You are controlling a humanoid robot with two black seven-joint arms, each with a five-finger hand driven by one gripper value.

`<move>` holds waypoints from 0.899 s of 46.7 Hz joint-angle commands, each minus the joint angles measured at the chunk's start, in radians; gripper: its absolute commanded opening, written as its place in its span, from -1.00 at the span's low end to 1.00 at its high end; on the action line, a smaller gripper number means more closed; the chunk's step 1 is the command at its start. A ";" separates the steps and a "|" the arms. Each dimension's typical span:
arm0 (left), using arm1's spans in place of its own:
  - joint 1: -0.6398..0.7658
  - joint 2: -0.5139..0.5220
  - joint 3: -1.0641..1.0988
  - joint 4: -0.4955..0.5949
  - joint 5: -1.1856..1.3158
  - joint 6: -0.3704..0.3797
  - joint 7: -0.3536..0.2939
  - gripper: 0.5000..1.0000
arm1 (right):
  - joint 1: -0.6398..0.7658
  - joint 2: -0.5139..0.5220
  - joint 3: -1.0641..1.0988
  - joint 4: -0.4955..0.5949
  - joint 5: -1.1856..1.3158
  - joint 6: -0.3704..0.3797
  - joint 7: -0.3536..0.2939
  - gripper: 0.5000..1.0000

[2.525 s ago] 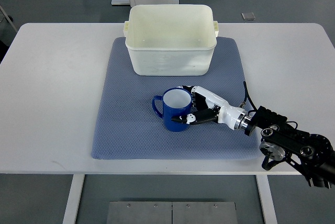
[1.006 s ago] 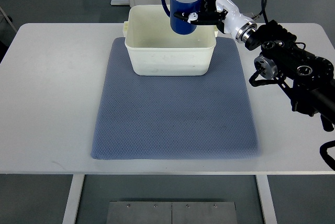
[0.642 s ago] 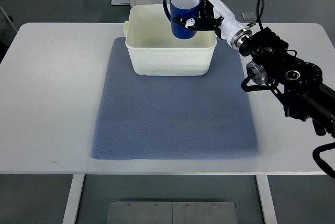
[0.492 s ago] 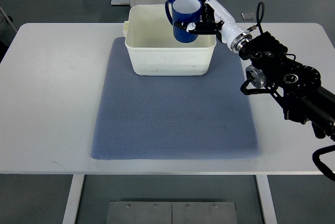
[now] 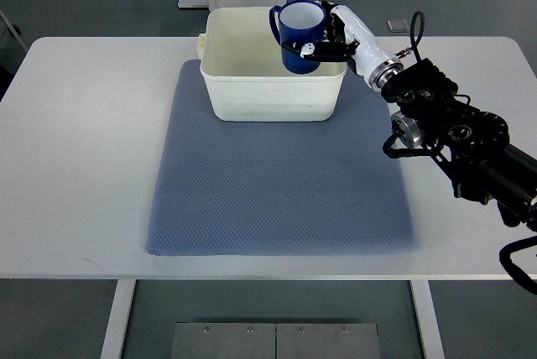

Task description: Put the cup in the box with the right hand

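Upper centre of the frame: the right hand (image 5: 334, 36) has its fingers (image 5: 309, 48) wrapped around the blue cup (image 5: 300, 33), holding it upright over the box (image 5: 252, 91), inside its right rim, so it can drop in cleanly.

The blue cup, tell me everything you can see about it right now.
The blue cup is a glossy dark blue mug with a pale interior and a loop handle pointing left. It looks empty and stands roughly upright. The right hand grips it from the right side, fingers wrapped around its body. It sits over the right part of the cream box; it is held up clear of the bottom.
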 commanded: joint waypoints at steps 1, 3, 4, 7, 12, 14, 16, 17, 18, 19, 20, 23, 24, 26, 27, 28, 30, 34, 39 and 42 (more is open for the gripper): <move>0.000 0.000 0.000 0.000 0.000 0.000 0.000 1.00 | -0.002 0.001 0.000 0.004 0.002 0.001 0.001 1.00; 0.000 0.000 0.000 0.000 0.000 0.000 0.000 1.00 | -0.002 0.001 0.000 0.006 0.000 0.001 0.002 1.00; 0.000 0.000 0.000 0.000 0.000 0.000 0.000 1.00 | -0.002 0.001 0.000 0.006 0.000 0.001 0.002 1.00; 0.000 0.000 0.000 0.000 0.000 0.000 0.000 1.00 | -0.002 0.001 0.000 0.006 0.000 0.002 0.002 1.00; 0.000 0.000 0.000 0.000 0.001 0.000 0.000 1.00 | -0.005 0.000 0.000 0.006 0.000 0.002 0.002 1.00; 0.000 0.000 0.000 0.000 0.000 0.000 0.000 1.00 | -0.005 0.001 0.000 0.006 0.000 0.002 0.002 1.00; 0.000 0.000 0.000 0.000 0.000 0.000 0.000 1.00 | -0.003 0.001 0.000 0.006 0.002 0.002 0.002 1.00; 0.000 0.000 0.000 0.000 0.000 0.000 0.000 1.00 | -0.003 0.001 0.000 0.006 0.000 0.002 0.002 1.00; 0.000 0.000 0.000 0.000 0.000 -0.001 0.000 1.00 | -0.003 0.001 0.000 0.006 0.002 0.002 0.002 1.00; 0.000 0.000 0.000 0.000 0.000 0.000 0.000 1.00 | -0.002 0.000 0.000 0.006 0.002 0.002 0.002 1.00; 0.000 0.000 0.000 0.000 0.000 0.000 0.000 1.00 | -0.002 0.000 0.000 0.007 0.002 0.002 0.002 1.00; 0.000 0.000 0.000 0.000 0.000 0.000 0.000 1.00 | 0.003 0.000 0.002 0.007 0.002 0.002 0.001 1.00; 0.000 0.000 0.000 0.000 0.000 0.000 0.000 1.00 | 0.006 -0.002 0.002 0.007 0.002 0.002 0.001 1.00; 0.000 0.000 0.000 0.000 0.000 -0.001 0.000 1.00 | 0.011 -0.003 0.003 0.010 0.002 0.002 -0.001 1.00; 0.000 0.000 0.000 0.000 0.000 -0.001 0.000 1.00 | 0.014 -0.006 0.003 0.012 0.002 0.002 -0.001 1.00; 0.000 0.000 0.000 0.000 0.000 0.000 0.000 1.00 | 0.015 -0.008 0.005 0.015 0.002 0.002 -0.002 1.00; 0.000 0.000 0.000 0.000 0.000 0.000 0.000 1.00 | 0.020 -0.012 0.006 0.018 0.002 0.002 -0.004 1.00; 0.000 0.000 0.000 0.000 0.000 0.000 0.000 1.00 | 0.031 -0.034 0.023 0.018 0.003 0.007 -0.005 1.00; 0.000 0.000 0.000 0.000 0.000 0.000 0.000 1.00 | 0.031 -0.068 0.045 0.026 0.040 0.016 -0.008 1.00; 0.000 0.000 0.000 0.000 0.000 0.000 0.000 1.00 | 0.029 -0.094 0.045 0.032 0.083 0.019 -0.016 1.00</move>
